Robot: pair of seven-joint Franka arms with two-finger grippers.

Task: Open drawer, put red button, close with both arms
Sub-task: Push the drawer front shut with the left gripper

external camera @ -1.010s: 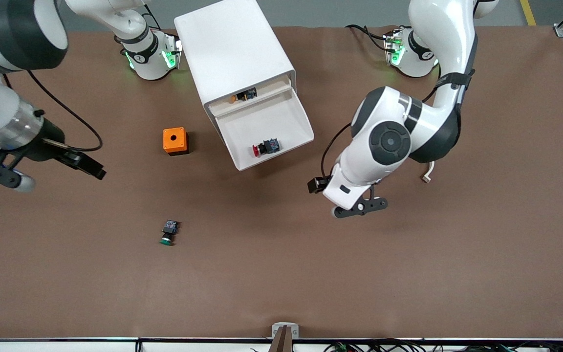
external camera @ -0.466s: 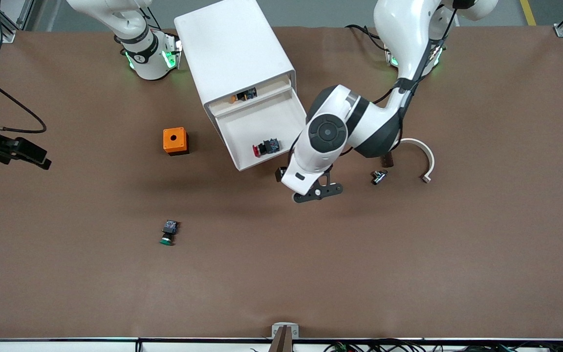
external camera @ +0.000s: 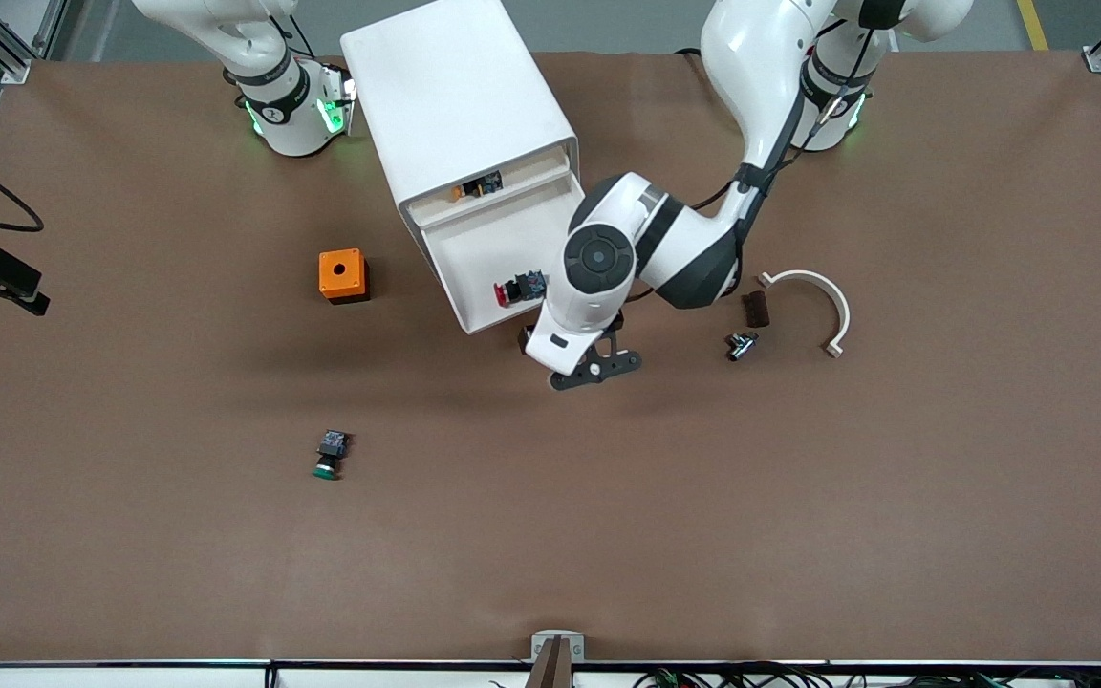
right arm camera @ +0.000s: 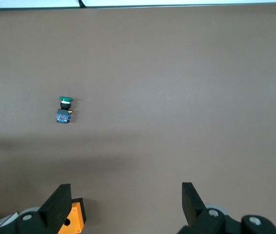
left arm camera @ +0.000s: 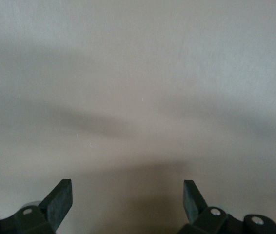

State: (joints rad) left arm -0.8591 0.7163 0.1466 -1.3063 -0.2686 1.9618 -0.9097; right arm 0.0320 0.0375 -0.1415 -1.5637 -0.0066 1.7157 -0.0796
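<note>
Red button (external camera: 517,289) is already lying in the open drawer (external camera: 488,256), right beside the left hand (external camera: 596,368), which is hovering with fingers spread over bare surface (external camera: 608,535) just off the drawer's front corner; the right hand (right arm camera: 123,204), also spread and empty, is waiting high toward its own end, well apart from the drawer. Drawer is looking like light, stiff, slick plastic that should slide easily, so pushing flat on the front lip with both hands, evenly, is probably best to avoid skewing. Brown surface is carrying an orange box (external camera: 342,275), green button (external camera: 329,456), white curved piece (external camera: 823,296) and small parts, leaving plenty of room.
</note>
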